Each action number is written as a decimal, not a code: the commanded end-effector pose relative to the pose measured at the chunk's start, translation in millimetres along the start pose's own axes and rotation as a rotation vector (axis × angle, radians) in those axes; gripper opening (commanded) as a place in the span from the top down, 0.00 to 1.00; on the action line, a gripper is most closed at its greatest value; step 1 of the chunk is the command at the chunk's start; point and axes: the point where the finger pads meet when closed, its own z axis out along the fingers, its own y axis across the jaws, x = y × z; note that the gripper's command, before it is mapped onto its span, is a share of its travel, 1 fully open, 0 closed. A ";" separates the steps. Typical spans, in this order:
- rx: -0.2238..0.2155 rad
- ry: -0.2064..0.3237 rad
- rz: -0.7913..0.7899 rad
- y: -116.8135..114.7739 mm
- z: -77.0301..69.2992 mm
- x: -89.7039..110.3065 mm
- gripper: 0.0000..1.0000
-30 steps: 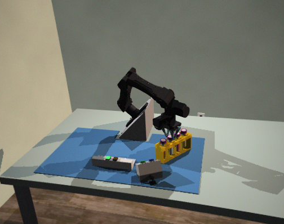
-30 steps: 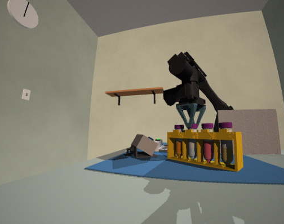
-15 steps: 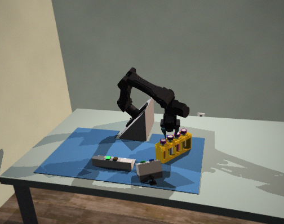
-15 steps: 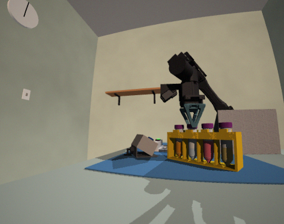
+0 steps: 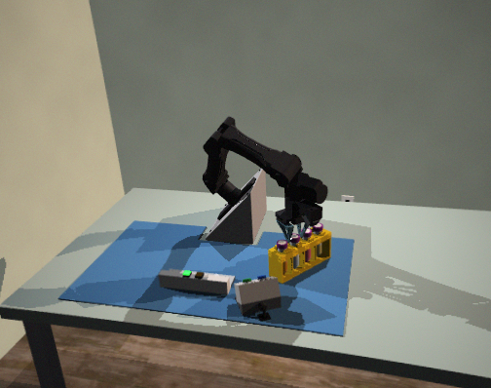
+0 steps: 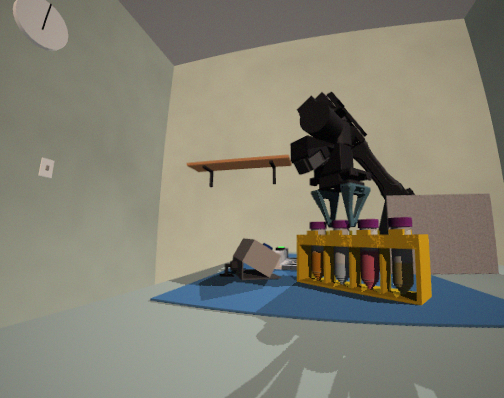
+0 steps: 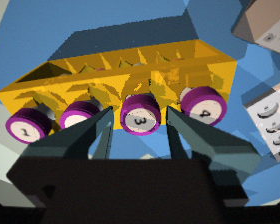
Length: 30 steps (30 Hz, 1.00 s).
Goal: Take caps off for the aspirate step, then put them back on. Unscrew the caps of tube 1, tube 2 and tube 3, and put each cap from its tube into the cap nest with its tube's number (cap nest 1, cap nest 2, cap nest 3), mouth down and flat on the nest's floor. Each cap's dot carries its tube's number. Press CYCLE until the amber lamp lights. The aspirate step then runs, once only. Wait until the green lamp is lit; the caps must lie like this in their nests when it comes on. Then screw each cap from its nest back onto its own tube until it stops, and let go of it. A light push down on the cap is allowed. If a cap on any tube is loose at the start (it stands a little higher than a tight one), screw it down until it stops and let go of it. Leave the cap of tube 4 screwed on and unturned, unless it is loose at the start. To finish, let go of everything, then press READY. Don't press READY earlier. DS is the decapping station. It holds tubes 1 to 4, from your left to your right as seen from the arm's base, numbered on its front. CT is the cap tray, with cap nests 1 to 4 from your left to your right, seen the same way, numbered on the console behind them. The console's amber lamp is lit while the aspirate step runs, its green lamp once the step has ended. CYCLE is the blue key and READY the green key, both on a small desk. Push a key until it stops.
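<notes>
The yellow decapping station (image 5: 299, 267) (image 6: 362, 240) (image 7: 141, 70) holds four tubes, each with a purple cap on. In the wrist view I read cap 1 (image 7: 27, 127), cap 3 (image 7: 140, 117) (image 5: 295, 238) (image 6: 340, 224) and cap 4 (image 7: 203, 105). My gripper (image 7: 139, 111) (image 5: 295, 233) (image 6: 340, 220) points down over the station. It is open, with one finger on each side of cap 3 at cap height and a small gap on both sides. The cap tray (image 7: 268, 120) shows empty nests at the right edge of the wrist view.
A long grey console (image 5: 197, 283) carries a bright green lamp (image 5: 186, 274) and a dark amber one (image 5: 199, 275). The small key desk (image 5: 257, 294) (image 6: 257, 260) stands in front of the station. A grey wedge block (image 5: 241, 219) (image 6: 442, 235) stands behind it.
</notes>
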 end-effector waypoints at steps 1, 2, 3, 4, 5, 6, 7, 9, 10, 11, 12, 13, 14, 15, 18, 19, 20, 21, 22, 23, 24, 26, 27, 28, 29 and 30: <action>0.002 -0.017 -0.277 -0.5 -6.1 -2.6 0.51; 0.002 -0.017 -0.278 -0.5 -6.1 -2.6 0.51; 0.003 -0.017 -0.361 -0.5 -6.1 -2.6 0.51; 0.003 -0.017 -0.361 -0.5 -6.1 -2.6 0.51; 0.003 -0.017 -0.445 -0.5 -6.1 -2.6 0.51; 0.004 -0.017 -0.513 -0.5 -6.1 -2.7 0.51; 0.004 -0.017 -0.513 -0.5 -6.1 -2.7 0.51; 0.005 -0.017 -0.611 -0.6 -6.1 -2.7 0.51; 0.006 -0.017 -0.691 -0.7 -6.1 -2.7 0.51; 0.006 -0.017 -0.695 -0.7 -6.1 -2.8 0.51; 0.006 -0.017 -0.778 -0.8 -6.1 -2.8 0.51; 0.006 -0.017 -0.778 -0.8 -6.1 -2.8 0.51; 0.007 -0.017 -0.861 -0.9 -6.1 -2.8 0.51; 0.008 -0.016 -0.929 -0.9 -6.1 -2.9 0.51; 0.008 -0.016 -1.028 -1.0 -6.1 -3.0 0.51; 0.009 -0.016 -1.111 -1.0 -6.1 -3.0 0.51; 0.010 -0.016 -1.161 -1.1 -6.1 -3.0 0.51; 0.010 -0.016 -1.161 -1.1 -6.1 -3.1 0.51; 0.010 -0.016 -1.161 -1.1 -6.1 -3.1 0.51; 0.010 -0.016 -1.161 -1.1 -6.1 -3.2 0.51; 0.010 -0.016 -1.161 -1.1 -6.1 -3.2 0.51; 0.010 -0.016 -1.161 -1.1 -6.1 -3.2 0.51; 0.010 -0.016 -1.161 -1.1 -6.1 -3.2 0.51; 0.010 -0.016 -1.161 -1.1 -6.1 -3.3 0.51; 0.010 -0.016 -1.161 -1.1 -6.1 -3.3 1.00; 0.010 -0.016 -1.161 -1.1 -6.1 -3.3 1.00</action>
